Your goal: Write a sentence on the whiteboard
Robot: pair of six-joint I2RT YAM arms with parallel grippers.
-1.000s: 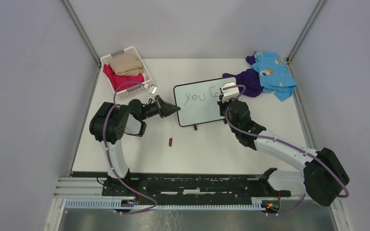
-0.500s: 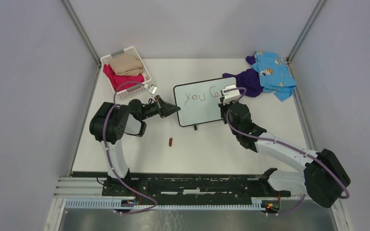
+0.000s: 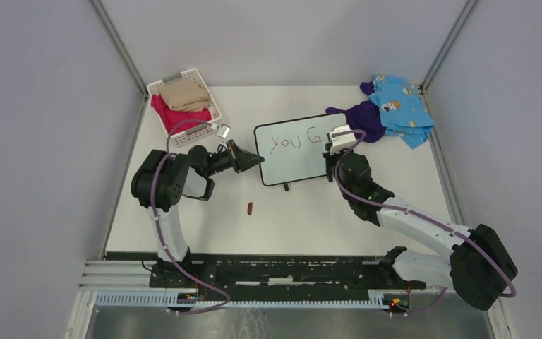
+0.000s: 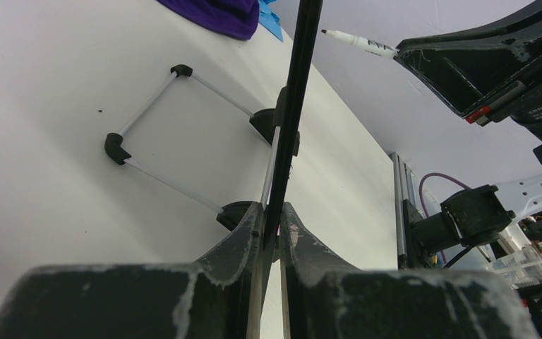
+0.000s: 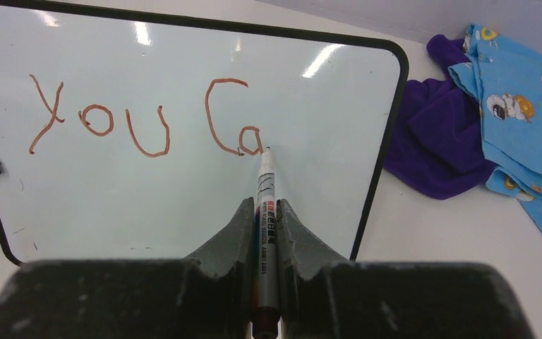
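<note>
Whiteboard [image 5: 148,205] edge pinched between the closed fingers of the left gripper [image 4: 272,215]; right gripper [image 5: 263,206] clamps a marker [image 5: 265,176], tip just off the board at the sentence [image 5: 148,154], reading "you Ca".

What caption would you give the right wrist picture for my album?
Right claw pinching a marker, tip just off the whiteboard at the end of the reddish-brown words "you Ca".

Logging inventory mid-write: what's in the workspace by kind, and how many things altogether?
whiteboard: 1
marker: 1
basket: 1
cloths: 4 (tan cloth, pink cloth, purple cloth, blue cloth)
small reddish piece: 1
Total: 8
</note>
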